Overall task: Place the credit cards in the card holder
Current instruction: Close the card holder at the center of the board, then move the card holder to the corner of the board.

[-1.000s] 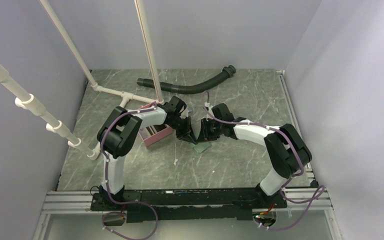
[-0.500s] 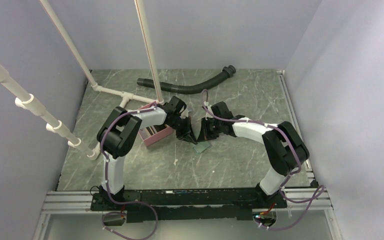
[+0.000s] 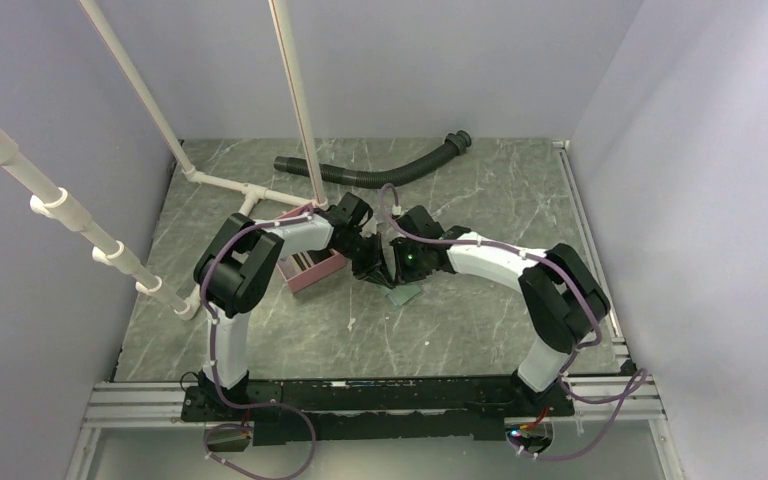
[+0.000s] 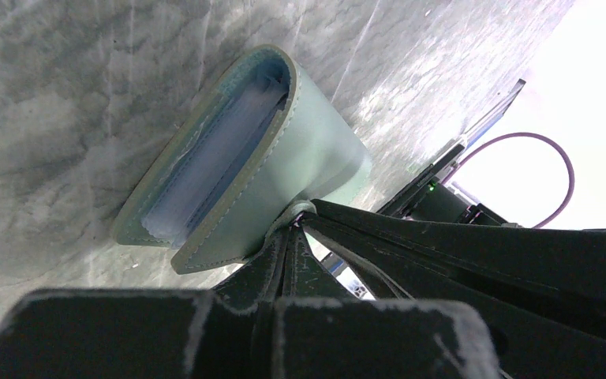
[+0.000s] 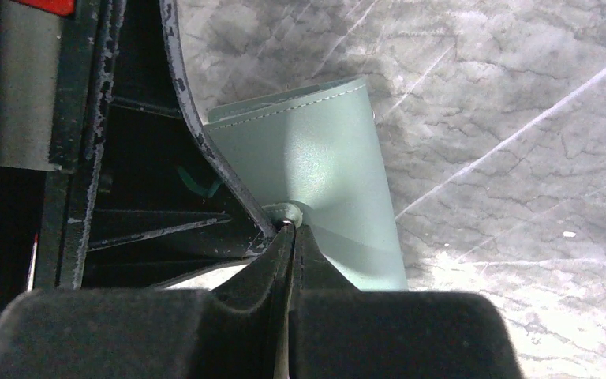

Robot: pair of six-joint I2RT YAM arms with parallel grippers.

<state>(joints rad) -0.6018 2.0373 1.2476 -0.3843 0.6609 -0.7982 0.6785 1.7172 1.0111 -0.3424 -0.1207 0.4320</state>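
Note:
The card holder [image 4: 241, 158] is a light-blue folded sleeve, its open side showing pale inner pockets in the left wrist view. My left gripper [image 4: 296, 227] is shut on the holder's small snap tab. My right gripper [image 5: 286, 227] is shut on the same tab, tip to tip with the left one. In the top view both grippers, left [image 3: 371, 268] and right [image 3: 393, 270], meet at the table's middle, with the holder [image 3: 404, 297] resting on the table just below them. No credit cards show in any view.
A pink open-topped box [image 3: 310, 270] stands just left of the left gripper. A black corrugated hose [image 3: 380, 172] lies at the back. White pipes [image 3: 260, 195] cross the back left. The grey marbled table [image 3: 460, 330] extends in front.
My right arm has slid left, closer to the left gripper, and its wrist has turned so a green light now faces up. The left arm has stayed put.

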